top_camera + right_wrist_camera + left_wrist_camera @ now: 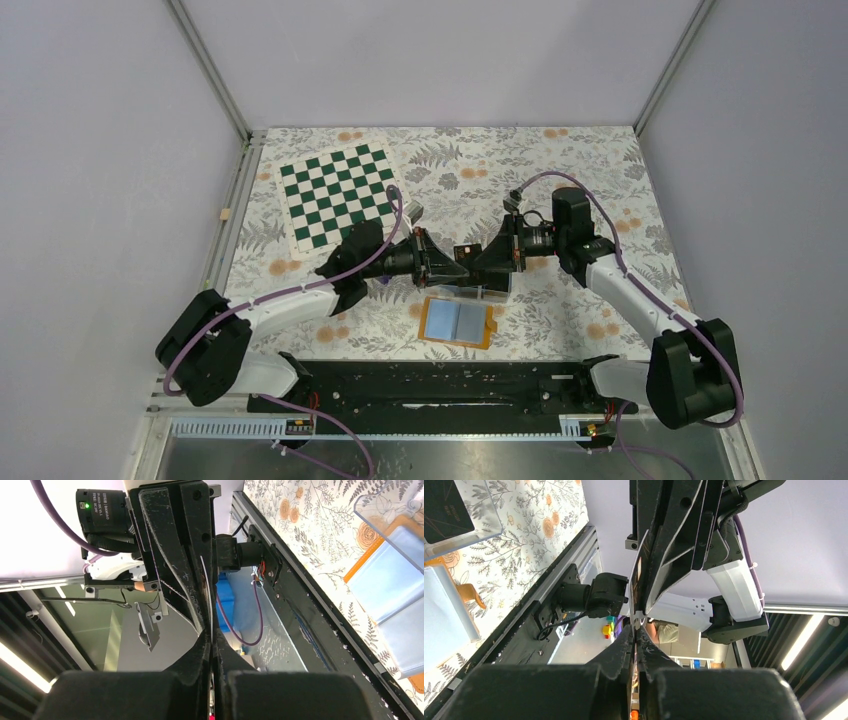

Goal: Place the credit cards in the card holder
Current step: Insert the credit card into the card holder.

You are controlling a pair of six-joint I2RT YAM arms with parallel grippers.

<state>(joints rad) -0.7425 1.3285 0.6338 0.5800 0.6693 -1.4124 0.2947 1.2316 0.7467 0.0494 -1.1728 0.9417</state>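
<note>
Both grippers meet tip to tip above the middle of the table, just behind the open orange card holder [458,320], whose light blue pockets face up. My left gripper [636,630] is shut on a thin credit card [637,580] seen edge-on. The same card [206,590] runs into my right gripper [210,635], which is shut on its other end. In the top view the left gripper [460,270] and right gripper [480,268] almost touch, and the card between them is visible. Another black credit card [444,505] lies in the clear plastic box. The card holder [395,585] lies below the grippers.
The clear plastic box [482,292] stands under the grippers, touching the holder's far edge. A green-and-white checkered mat [338,195] lies at the back left. A black rail [440,385] runs along the near table edge between the arm bases.
</note>
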